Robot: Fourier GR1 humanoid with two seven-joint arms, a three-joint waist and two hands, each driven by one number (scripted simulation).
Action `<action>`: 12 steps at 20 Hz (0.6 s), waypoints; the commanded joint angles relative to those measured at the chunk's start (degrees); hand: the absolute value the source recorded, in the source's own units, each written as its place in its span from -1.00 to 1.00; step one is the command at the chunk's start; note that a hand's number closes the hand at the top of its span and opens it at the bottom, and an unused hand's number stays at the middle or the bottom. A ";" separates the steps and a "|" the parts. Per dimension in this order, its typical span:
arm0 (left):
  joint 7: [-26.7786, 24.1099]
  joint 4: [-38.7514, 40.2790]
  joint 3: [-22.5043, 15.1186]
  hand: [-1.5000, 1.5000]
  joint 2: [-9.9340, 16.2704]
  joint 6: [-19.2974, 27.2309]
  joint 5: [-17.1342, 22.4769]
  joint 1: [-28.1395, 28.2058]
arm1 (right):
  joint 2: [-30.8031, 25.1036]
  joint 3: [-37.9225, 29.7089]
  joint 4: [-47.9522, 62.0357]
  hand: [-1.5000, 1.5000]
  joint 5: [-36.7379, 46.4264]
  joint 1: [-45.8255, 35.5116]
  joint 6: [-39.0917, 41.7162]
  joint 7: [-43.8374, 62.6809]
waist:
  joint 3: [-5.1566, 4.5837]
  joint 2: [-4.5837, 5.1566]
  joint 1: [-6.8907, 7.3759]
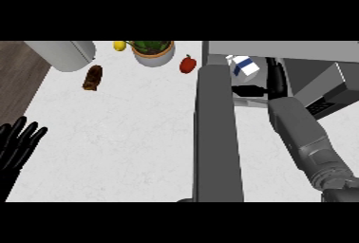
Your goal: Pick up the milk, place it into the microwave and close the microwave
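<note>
The milk (243, 66), a white carton with blue marks, stands inside the microwave (329, 90) at the upper right. The microwave's door (217, 137) is swung open and shows edge-on as a long grey slab running toward me. My right hand (276, 78) reaches into the cavity just right of the milk, fingers straight, with its thumb stretched out below the carton. I see no finger curled round the milk. My left hand (17, 142) rests open at the left edge, fingers up.
Along the back of the white counter (119, 142) are a potted plant (153, 52), a red pepper (187, 64), a yellow lemon (119, 45), a brown oblong item (92, 78) and a grey rounded appliance (64, 54). The counter ends at the left over dark wooden floor.
</note>
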 commanded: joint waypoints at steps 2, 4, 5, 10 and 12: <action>-0.61 0.38 -1.87 1.00 -1.10 -1.00 0.00 0.05 | 1.24 -2.63 0.22 -1.00 -3.23 5.09 6.66 -4.74 | -0.09 -0.75 -1.55; 2.58 -0.67 -4.11 1.00 -1.45 0.54 -0.09 -1.36 | 1.75 -3.23 0.70 -1.00 -4.27 4.98 11.60 -4.26 | -0.07 -0.89 -1.91; 2.05 -1.69 -4.80 1.00 -2.24 0.00 -0.78 0.21 | 2.18 -3.06 0.47 -1.00 -4.56 5.51 13.48 -3.53 | -0.16 -1.48 -2.77; 2.87 0.80 -9.39 1.00 -4.43 1.43 -4.25 -2.29 | 4.00 -3.40 -0.91 -1.00 -6.25 10.10 19.92 -7.82 | -0.21 -1.64 -3.61; 8.20 -3.39 -11.26 1.00 -4.28 4.69 -3.21 -3.28 | 4.44 -2.85 -1.00 -1.00 -6.20 14.08 22.19 -10.66 | -0.18 -1.78 -3.80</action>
